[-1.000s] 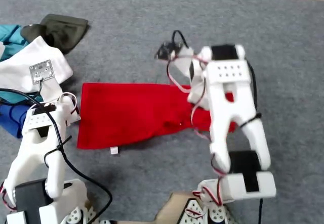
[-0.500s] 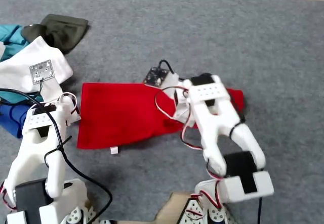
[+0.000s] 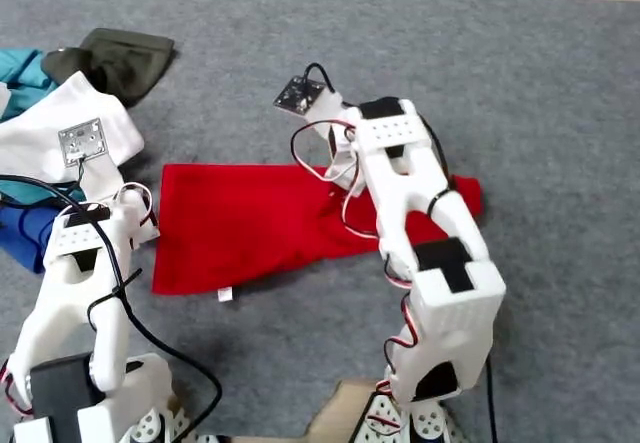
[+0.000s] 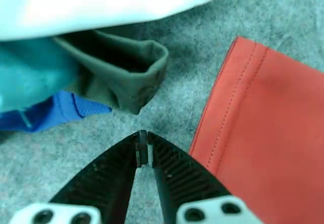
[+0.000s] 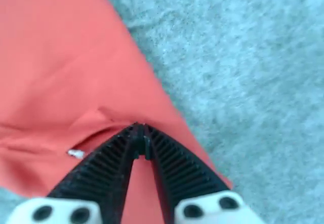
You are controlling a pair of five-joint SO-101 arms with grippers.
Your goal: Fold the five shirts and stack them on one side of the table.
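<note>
No legible text anywhere. Tag on red shirt [image 3: 250,223]: too small to read.

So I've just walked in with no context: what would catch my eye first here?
A red shirt lies spread in the middle of the grey table, and the right gripper, shut, has its tips on the cloth near one edge. At the table's left side sits a loose heap of shirts, white, teal, blue and olive, with the left gripper shut beside it.
</note>
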